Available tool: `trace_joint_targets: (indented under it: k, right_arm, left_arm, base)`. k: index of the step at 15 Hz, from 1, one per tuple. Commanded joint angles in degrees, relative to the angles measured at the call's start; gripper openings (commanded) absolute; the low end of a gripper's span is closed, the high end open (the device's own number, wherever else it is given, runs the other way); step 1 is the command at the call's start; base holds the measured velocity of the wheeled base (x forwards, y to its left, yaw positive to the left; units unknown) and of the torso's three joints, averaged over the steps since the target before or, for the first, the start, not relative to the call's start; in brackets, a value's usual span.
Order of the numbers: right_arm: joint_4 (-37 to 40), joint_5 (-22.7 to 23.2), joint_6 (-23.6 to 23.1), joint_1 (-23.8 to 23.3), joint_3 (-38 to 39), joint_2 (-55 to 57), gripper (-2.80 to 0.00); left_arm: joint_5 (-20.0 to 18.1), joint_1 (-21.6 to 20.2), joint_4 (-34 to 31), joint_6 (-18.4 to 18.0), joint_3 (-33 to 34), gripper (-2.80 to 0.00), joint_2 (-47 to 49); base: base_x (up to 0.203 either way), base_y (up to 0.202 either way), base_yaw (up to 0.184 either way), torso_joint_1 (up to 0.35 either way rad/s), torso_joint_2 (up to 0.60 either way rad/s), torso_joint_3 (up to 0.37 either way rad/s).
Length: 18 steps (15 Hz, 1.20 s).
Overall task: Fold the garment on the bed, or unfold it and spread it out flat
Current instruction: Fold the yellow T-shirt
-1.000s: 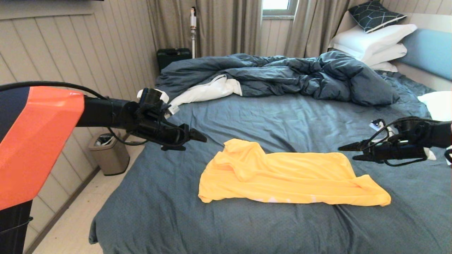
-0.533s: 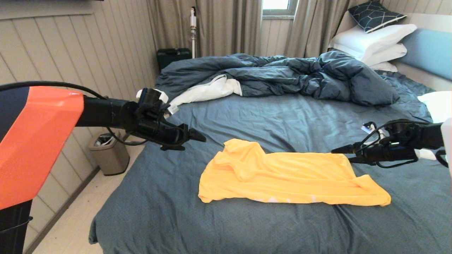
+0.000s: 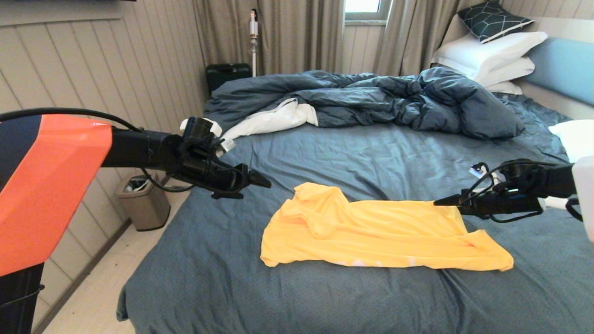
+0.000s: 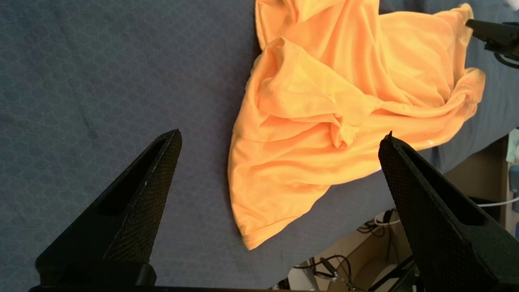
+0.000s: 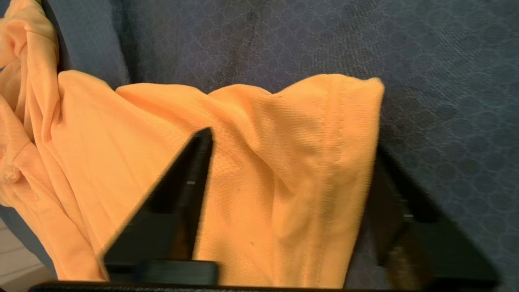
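Observation:
The garment [image 3: 380, 232], a yellow-orange T-shirt, lies bunched in a wide strip on the slate-blue sheet of the bed [image 3: 352, 153]. My left gripper [image 3: 262, 181] hovers open above the sheet, just off the shirt's far left end. In the left wrist view the garment [image 4: 324, 101] lies well beyond the wide-apart left gripper [image 4: 283, 134]. My right gripper [image 3: 441, 202] is at the shirt's far right corner. The right wrist view shows the right gripper [image 5: 292, 142] open, with the hemmed edge of the garment [image 5: 263, 162] between its fingers; one finger is partly hidden behind the cloth.
A rumpled dark blue duvet [image 3: 394, 97] with its white underside showing fills the far side of the bed. White pillows [image 3: 492, 51] lean on the light blue headboard [image 3: 566, 65]. A small bin [image 3: 144, 199] stands on the floor to the left of the bed.
My right gripper has moved left and a little lower, from beside the shirt to over its far right corner. The left arm has barely moved.

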<state>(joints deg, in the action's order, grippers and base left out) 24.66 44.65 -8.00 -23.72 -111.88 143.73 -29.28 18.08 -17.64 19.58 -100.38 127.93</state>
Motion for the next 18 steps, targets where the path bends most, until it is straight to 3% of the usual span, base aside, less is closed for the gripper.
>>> trace_joint_targets:
  k: [1,10,15,18]
  right_arm:
    - [0.12,0.26,-0.27,-0.1,-0.01,0.24,-2.8]
    - [0.41,0.46,0.26,-0.1,2.68,-7.04,-2.8]
    - [-1.1,0.95,-0.99,-0.34,15.1,-18.5,-2.8]
    - [-8.4,1.09,-5.02,-0.37,27.11,-23.92,-2.8]
  left_arm:
    - [-0.16,0.03,-0.11,0.11,0.01,0.0,0.13]
    - [-0.16,0.03,-0.11,0.11,0.01,0.0,0.21]
    - [-0.25,0.1,-0.11,0.11,0.01,0.0,0.3]
    - [-0.3,0.32,-0.11,0.11,0.2,0.0,0.27]
  base:
    - [0.0,0.0,0.0,0.0,0.0,0.0]
    - [0.0,0.0,0.0,0.0,0.0,0.0]
    - [0.0,0.0,0.0,0.0,0.0,0.0]
    - [0.0,0.0,0.0,0.0,0.0,0.0]
